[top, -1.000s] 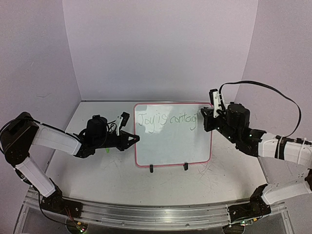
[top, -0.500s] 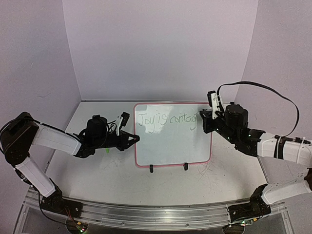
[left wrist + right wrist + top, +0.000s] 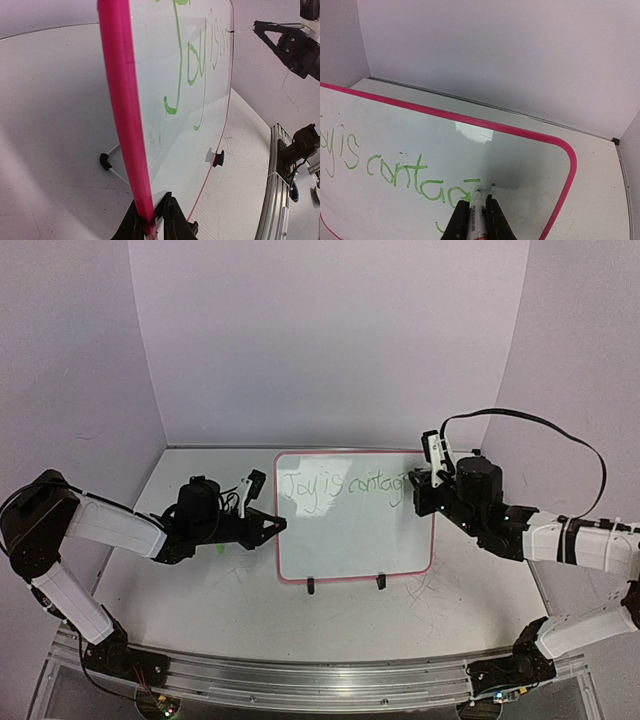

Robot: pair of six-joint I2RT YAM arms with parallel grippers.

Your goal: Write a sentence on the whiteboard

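Green sentence (image 3: 395, 172) stops at "contag" lower-centre; right hand (image 3: 476, 201), clamped on the marker (image 3: 476, 216), probably adds "ious." next, left hand (image 3: 152, 220) pinching the whiteboard (image 3: 118, 75) rim.

I am pinching a white-barrelled marker (image 3: 478, 214) in my right pincer (image 3: 474, 209), its tip touching the whiteboard (image 3: 525, 160) just past the last letter of the green writing (image 3: 395, 172), which is showing "y is contag" and running toward the board's right edge.
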